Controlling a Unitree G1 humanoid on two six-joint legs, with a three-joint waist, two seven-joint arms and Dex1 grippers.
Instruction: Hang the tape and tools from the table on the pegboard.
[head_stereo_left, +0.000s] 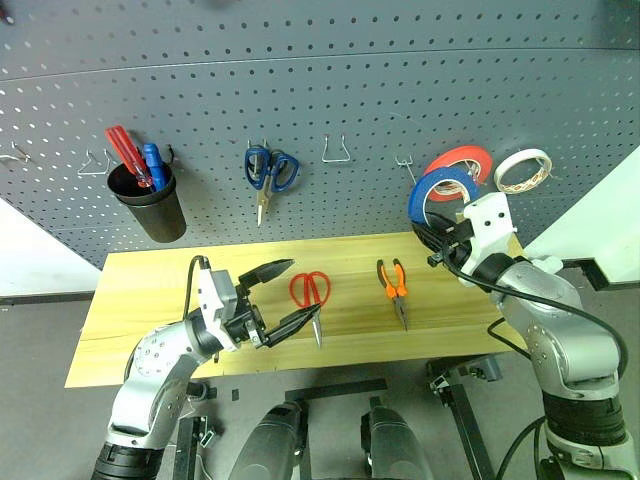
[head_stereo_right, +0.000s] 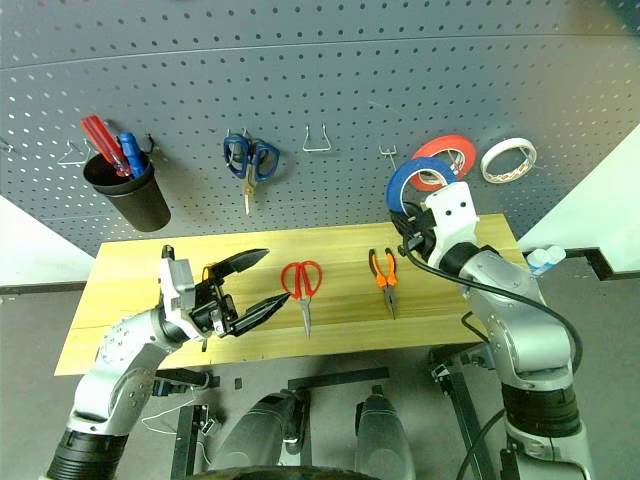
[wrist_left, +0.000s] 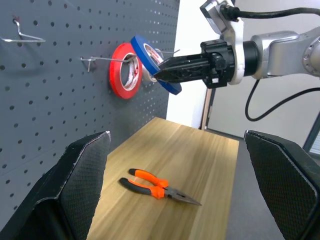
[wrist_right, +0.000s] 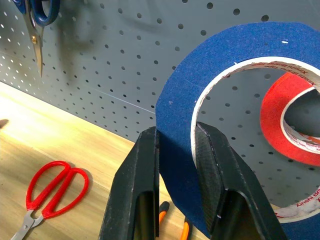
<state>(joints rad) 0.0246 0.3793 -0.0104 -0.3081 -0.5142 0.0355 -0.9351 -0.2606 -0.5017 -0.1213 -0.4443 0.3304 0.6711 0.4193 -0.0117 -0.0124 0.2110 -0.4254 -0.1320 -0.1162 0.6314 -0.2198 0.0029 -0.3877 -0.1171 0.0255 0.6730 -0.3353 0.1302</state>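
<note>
The right end effector (wrist_left: 159, 75) pinches the blue tape (wrist_left: 155, 62) beside a red roll (wrist_left: 121, 71) on the pegboard (wrist_left: 60, 95).

free: bare table (head_stereo_left: 150, 290) left end — blocked: red roll (head_stereo_left: 462, 160) on hook

Left fingers (head_stereo_left: 283, 299) apart, right fingers (wrist_right: 145, 165) clamped

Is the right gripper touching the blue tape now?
Touching. In the right wrist view, the right gripper pinches the blue tape: one finger outside the band, one inside the core.
</note>
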